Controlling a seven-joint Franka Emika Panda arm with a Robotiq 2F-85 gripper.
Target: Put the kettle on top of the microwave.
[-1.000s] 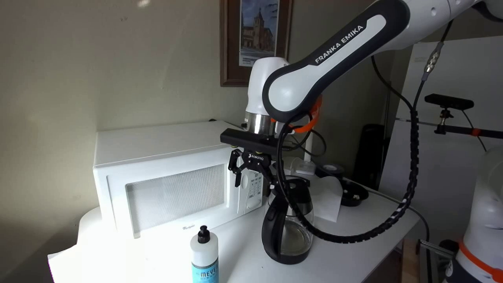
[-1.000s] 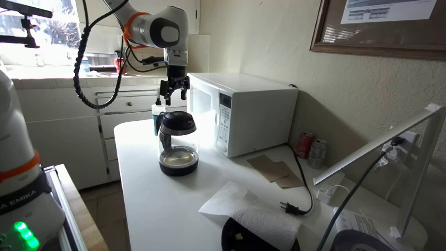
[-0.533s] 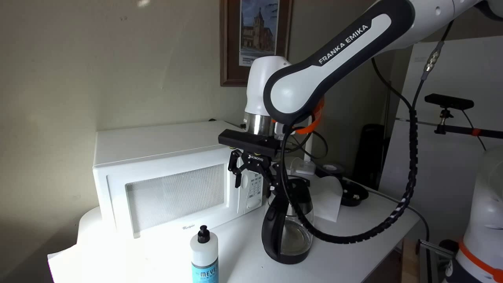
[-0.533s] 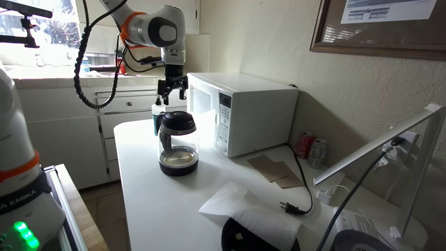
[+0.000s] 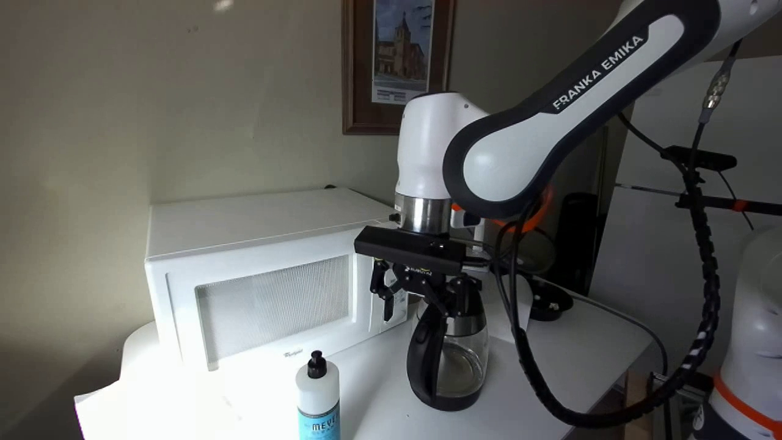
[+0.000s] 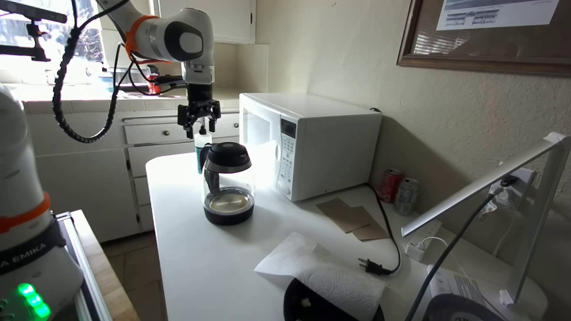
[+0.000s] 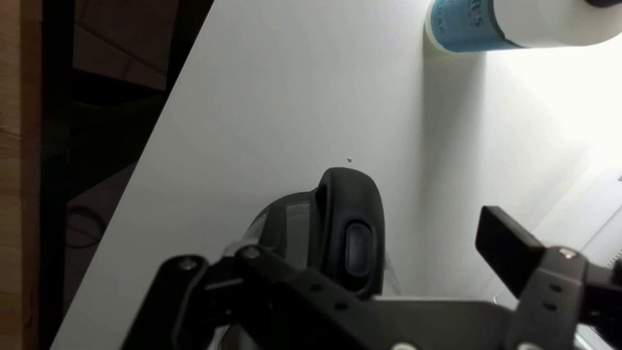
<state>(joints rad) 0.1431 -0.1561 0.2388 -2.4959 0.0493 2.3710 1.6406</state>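
Observation:
The kettle stands upright on the white table, with a clear glass body (image 5: 464,370), black lid (image 6: 228,154) and black handle (image 5: 423,360). The white microwave (image 5: 256,223) stands beside it against the wall; it also shows in an exterior view (image 6: 339,151), and its front shows at the right of the wrist view (image 7: 593,223). My gripper (image 5: 420,310) is open and empty, above the handle side of the kettle; it also shows in an exterior view (image 6: 201,130). In the wrist view, the handle (image 7: 357,218) lies between my open fingers (image 7: 403,262), nearer the left finger, whose tip is hidden.
A white soap bottle (image 5: 317,397) with a black cap stands in front of the microwave. Paper towel (image 6: 339,285), a black pan (image 6: 308,307), a power cord (image 6: 388,232), cans (image 6: 390,185) and a lamp (image 6: 490,183) are on the table's far side from the bottle.
My open gripper has moved away from the microwave, toward the table's robot-side edge, and slightly down. The kettle, microwave and bottle have not moved.

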